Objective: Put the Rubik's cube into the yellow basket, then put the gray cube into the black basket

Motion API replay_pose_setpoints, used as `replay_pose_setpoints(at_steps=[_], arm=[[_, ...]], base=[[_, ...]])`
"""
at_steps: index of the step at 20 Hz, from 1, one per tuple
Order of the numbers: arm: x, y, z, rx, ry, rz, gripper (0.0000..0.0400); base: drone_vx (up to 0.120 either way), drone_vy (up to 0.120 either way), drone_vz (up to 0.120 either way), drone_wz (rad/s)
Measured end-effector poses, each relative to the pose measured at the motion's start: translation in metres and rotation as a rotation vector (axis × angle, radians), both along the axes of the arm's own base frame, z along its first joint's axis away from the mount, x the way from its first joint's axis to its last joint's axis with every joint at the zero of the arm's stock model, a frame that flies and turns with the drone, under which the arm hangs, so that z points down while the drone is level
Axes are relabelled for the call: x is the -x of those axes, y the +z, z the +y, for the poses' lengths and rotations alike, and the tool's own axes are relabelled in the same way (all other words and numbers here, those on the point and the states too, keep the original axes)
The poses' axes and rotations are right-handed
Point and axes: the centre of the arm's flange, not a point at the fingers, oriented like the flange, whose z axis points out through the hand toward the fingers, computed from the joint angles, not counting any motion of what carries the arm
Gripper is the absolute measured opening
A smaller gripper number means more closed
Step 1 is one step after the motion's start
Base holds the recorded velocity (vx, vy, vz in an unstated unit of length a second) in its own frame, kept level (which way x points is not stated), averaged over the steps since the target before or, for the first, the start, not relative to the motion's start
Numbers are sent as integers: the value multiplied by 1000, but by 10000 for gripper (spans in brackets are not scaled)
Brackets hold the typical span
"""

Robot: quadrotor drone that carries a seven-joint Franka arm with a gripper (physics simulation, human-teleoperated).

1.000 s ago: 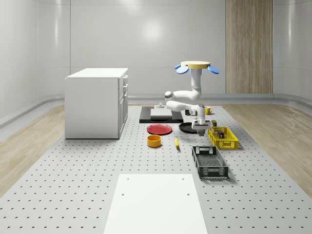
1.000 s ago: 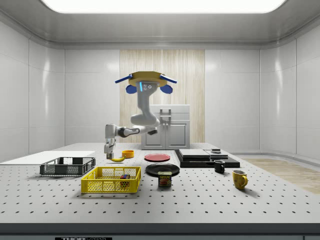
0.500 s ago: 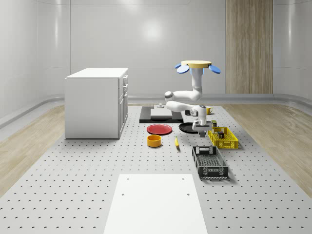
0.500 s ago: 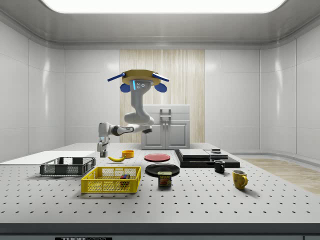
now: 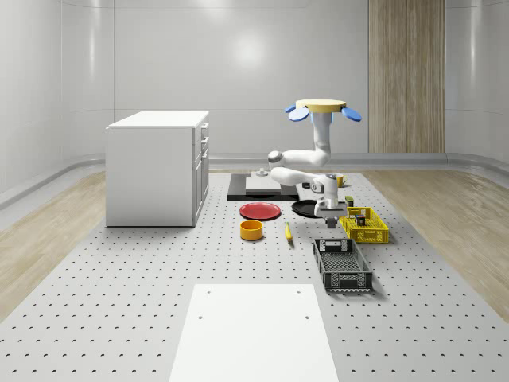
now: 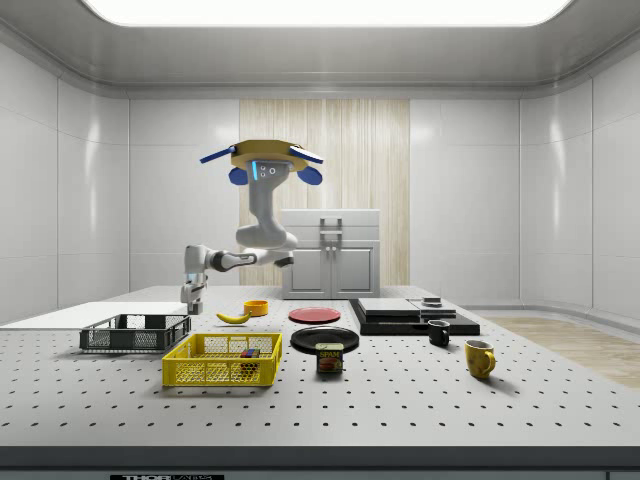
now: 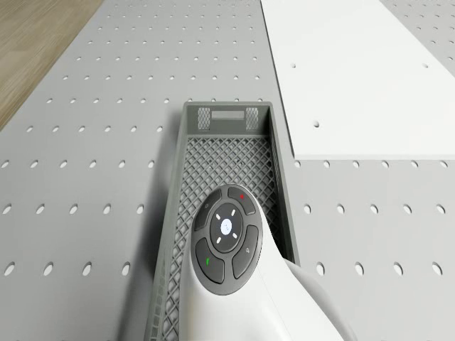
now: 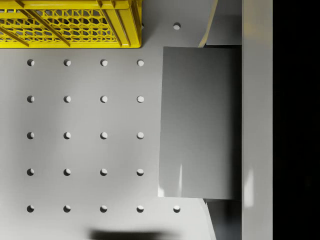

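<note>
Drone (image 5: 324,107) hovers high over the surface (image 5: 143,286), looking down on the black basket (image 5: 305,208). The arm reaches down and toward the camera in the whole-scene view.

Hand (image 5: 328,215) points straight down and is closed on the gray cube (image 8: 200,122). In the wrist view the cube's face sits flush against one finger (image 8: 257,120). It is carried in the air, well clear of the surface.

The hand hangs just past the far rim of the black basket (image 5: 342,265). On the whole-scene view's clock face that basket lies at 6 o'clock from the hand, and the yellow basket (image 5: 364,225) at 4 o'clock, close by. In the side view the hand (image 6: 190,300) is above the black basket's (image 6: 135,333) right end.

The wrist view shows bare holed surface under the cube, with a yellow basket corner (image 8: 70,22) at the edge.

Rubik's cube (image 6: 250,352) is inside the yellow basket (image 6: 222,360).

Open room:
- Banana (image 5: 288,232) lies at 9 o'clock from the black basket's far end, apart from it.
- Orange bowl (image 5: 252,230) and red plate (image 5: 261,211) lie further out.
- White sheet (image 5: 250,334) lies at 7 o'clock from the black basket, not touching.
</note>
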Motion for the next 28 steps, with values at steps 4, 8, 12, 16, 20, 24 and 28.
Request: replay_pose_setpoints(at_steps=[4, 8, 12, 16, 20, 24, 28], arm=[[0, 0, 0, 0, 0, 0, 252], [0, 0, 0, 0, 0, 0, 252], [0, 0, 0, 0, 0, 0, 252], [0, 0, 0, 0, 0, 0, 252], [0, 0, 0, 0, 0, 0, 252], [0, 0, 0, 0, 0, 0, 252], [0, 0, 0, 0, 0, 0, 252]], base=[[120, 0, 0, 0], [120, 0, 0, 0], [80, 0, 0, 0], [100, 0, 0, 0], [120, 0, 0, 0], [120, 0, 0, 0], [120, 0, -10, 0]])
